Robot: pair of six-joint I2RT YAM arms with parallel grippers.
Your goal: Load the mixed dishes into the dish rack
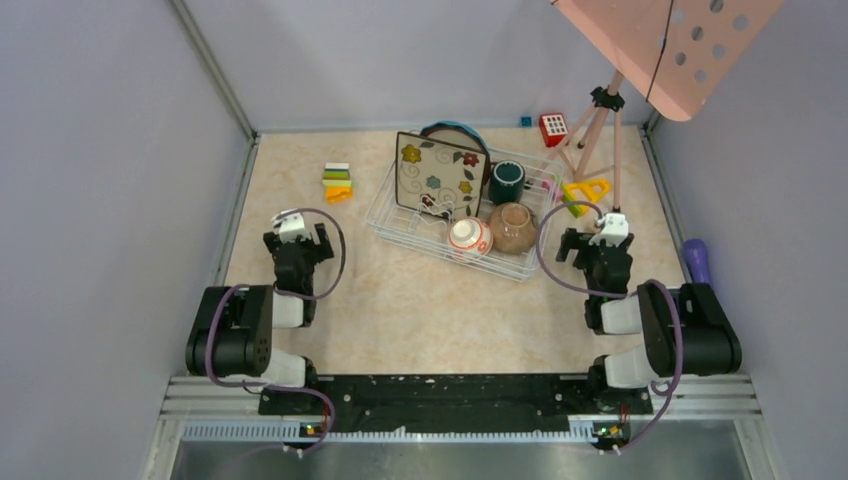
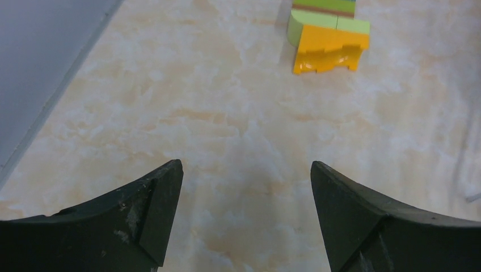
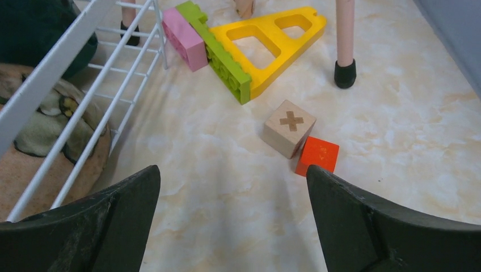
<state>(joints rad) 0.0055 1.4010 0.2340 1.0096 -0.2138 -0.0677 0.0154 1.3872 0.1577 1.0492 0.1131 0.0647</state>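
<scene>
The left gripper (image 2: 247, 170) is hovering low over the marbled tabletop (image 2: 227, 113) at the left side. Its jaws are standing wide apart and are holding nothing. Ahead of it, a stack of toy blocks (image 1: 338, 182) is lying on the table, its yellow block (image 2: 329, 48) nearest the fingers and well apart from them.

The dish rack (image 1: 405, 236) is sitting at the centre of the table, between the two arms and farther back. Inside it, the square floral plate (image 1: 437, 175) is standing upright at the left rear, and only the rim of the blue polka-dot plate (image 1: 455, 128) is showing behind it. The teal mug (image 1: 506, 182) is standing at the right rear. The red-white bowl (image 1: 470, 238) and the tan bowl (image 1: 513, 228) are resting side by side at the front, the tan bowl on the right.

The right gripper (image 3: 232, 173) is hovering just right of the rack. Its jaws are likewise standing wide apart and empty. Ahead of it, a wooden cube (image 3: 289, 127) is touching a red cube (image 3: 317, 156). Farther on, a pink brick (image 3: 182, 39), a green brick (image 3: 224, 59) and a yellow triangular block (image 3: 272, 39) are lying together beside the rack. The pink stand (image 1: 665, 50) is standing at the right rear, and a purple cylinder (image 1: 697, 260) is lying near the right wall.
</scene>
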